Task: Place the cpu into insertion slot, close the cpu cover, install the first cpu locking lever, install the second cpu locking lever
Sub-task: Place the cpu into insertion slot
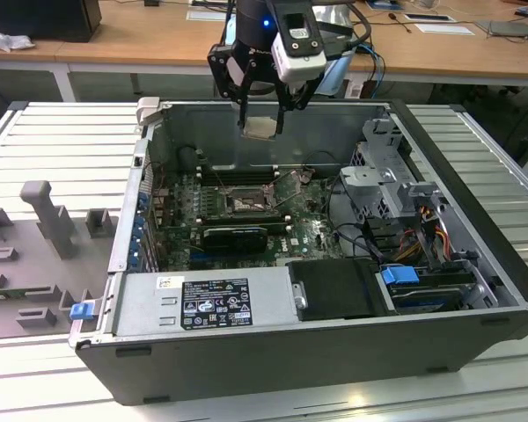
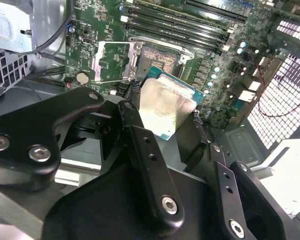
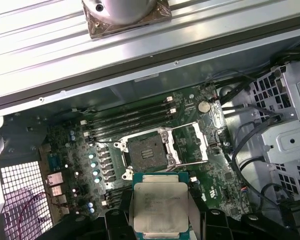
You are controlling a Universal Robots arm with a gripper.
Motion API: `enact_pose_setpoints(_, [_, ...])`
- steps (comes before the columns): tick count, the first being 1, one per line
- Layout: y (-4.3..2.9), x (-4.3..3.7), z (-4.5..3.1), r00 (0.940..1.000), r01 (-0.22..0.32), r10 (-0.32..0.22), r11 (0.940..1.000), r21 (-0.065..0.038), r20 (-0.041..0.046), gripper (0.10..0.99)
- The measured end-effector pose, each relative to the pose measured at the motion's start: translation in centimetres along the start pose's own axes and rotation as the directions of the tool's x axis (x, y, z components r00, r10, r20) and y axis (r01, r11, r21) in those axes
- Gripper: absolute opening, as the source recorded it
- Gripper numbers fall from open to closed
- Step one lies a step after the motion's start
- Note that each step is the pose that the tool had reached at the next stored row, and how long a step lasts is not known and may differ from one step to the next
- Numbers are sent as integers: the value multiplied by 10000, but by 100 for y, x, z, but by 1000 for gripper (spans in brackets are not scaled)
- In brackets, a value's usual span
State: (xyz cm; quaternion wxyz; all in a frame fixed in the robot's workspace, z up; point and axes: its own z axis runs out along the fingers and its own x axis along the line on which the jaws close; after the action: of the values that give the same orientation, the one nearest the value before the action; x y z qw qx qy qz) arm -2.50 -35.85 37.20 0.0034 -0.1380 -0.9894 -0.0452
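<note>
In the exterior view, the gripper is clamped on the cpu, well above the insertion slot. In the second wrist view, the cpu sits between the fingers. In the first wrist view, the cpu cover stands open beside the slot.

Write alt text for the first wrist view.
A small flat square chip with a pale silvery top is gripped in the black end effector above an open computer case. Below, on the green motherboard, lies the empty dark-framed square socket, its silvery metal cover frame flipped open beside it.
</note>
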Motion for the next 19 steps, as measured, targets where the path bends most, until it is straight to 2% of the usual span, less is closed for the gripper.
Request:
enact_pose_setpoints(14, [0,0,1,9984,-558,558,9984,-12,49,529])
enact_pose_setpoints(19, [0,0,2,9952,-975,975,9952,-22,86,529])
